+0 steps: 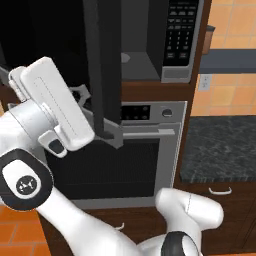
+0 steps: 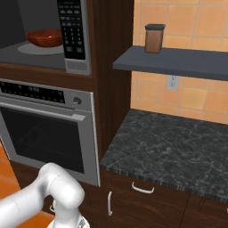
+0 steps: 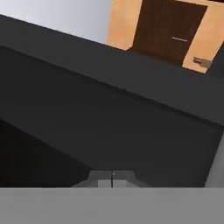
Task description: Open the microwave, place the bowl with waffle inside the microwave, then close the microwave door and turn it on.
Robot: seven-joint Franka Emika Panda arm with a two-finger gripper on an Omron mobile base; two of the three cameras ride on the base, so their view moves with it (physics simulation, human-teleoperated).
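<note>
No brand name or readable writing shows anywhere; the keypad (image 2: 72,27) carries only tiny pale marks, too small to read. At the upper left of the right base view, the bowl with waffle (image 2: 44,38), reddish-brown and glossy, sits on the grey turntable (image 2: 26,48) inside the microwave (image 2: 78,66). In the left base view the microwave door (image 1: 102,60) stands open, seen edge-on at centre. In the hand view the gripper (image 3: 112,176) is clenched, fingers together, holding nothing, near a dark panel.

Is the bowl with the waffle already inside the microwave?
Yes, the right base view shows the reddish bowl sitting on the turntable inside the microwave, whose cavity stands open.
</note>
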